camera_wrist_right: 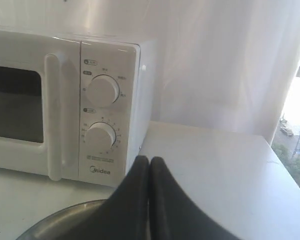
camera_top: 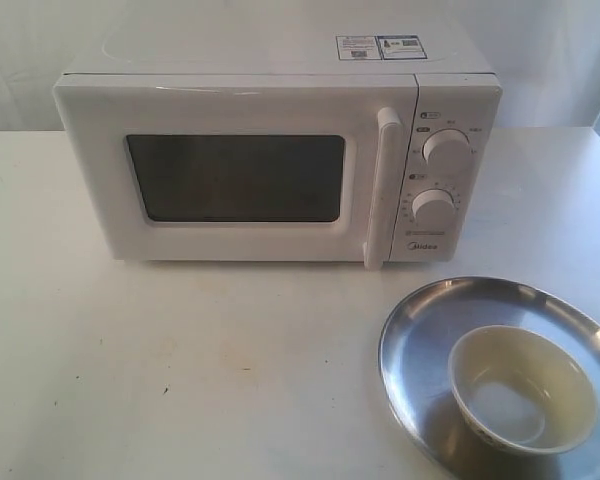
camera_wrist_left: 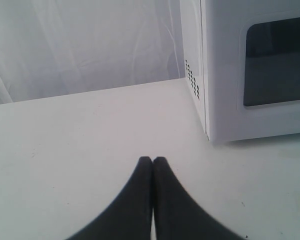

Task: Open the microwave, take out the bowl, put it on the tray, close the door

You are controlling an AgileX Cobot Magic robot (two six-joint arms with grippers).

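Note:
The white microwave (camera_top: 280,150) stands at the back of the table with its door (camera_top: 230,175) shut and the bar handle (camera_top: 382,185) upright. The cream bowl (camera_top: 525,390) rests upright inside the steel tray (camera_top: 420,340) at the front right. Neither gripper shows in the exterior view. My left gripper (camera_wrist_left: 152,160) is shut and empty above bare table, off the microwave's (camera_wrist_left: 250,70) left front corner. My right gripper (camera_wrist_right: 149,160) is shut and empty, above the tray's rim (camera_wrist_right: 65,217), facing the microwave's (camera_wrist_right: 65,100) knob panel (camera_wrist_right: 102,110).
Bare white table (camera_top: 180,370) spreads in front of and to the left of the microwave. A white curtain (camera_top: 20,50) hangs behind. A window (camera_wrist_right: 295,130) lies beyond the table's right edge. Two stickers (camera_top: 378,47) sit on the microwave's top.

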